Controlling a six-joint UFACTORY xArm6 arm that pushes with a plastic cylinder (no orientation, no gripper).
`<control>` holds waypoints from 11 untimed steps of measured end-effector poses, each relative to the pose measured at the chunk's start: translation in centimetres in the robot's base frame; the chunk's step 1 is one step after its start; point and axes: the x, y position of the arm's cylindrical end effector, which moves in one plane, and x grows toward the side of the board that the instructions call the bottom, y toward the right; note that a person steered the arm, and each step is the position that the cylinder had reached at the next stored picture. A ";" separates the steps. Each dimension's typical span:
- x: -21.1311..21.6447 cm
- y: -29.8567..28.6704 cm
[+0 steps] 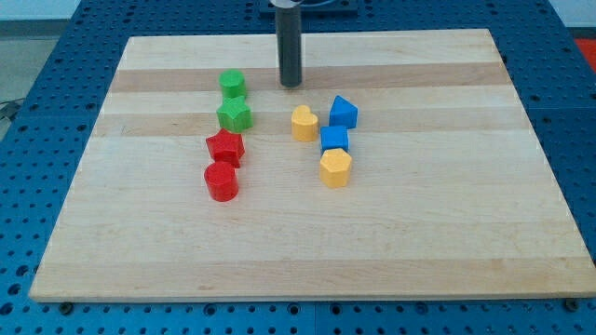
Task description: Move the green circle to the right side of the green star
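Observation:
The green circle (232,83) stands on the wooden board (419,233) left of centre near the view's top. The green star (234,115) sits just below it, almost touching. My tip (292,86) rests on the board to the right of the green circle, about a block's width of bare wood between them. It is up and to the right of the green star and touches no block.
A red star (224,147) and a red circle (222,181) continue the column below the green star. To the right stand a yellow heart (304,123), a blue triangle-like block (343,112), a blue cube (334,139) and a yellow block (335,168).

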 end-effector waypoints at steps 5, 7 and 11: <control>-1.1 -13.1; 0.9 -6.0; 1.6 -2.2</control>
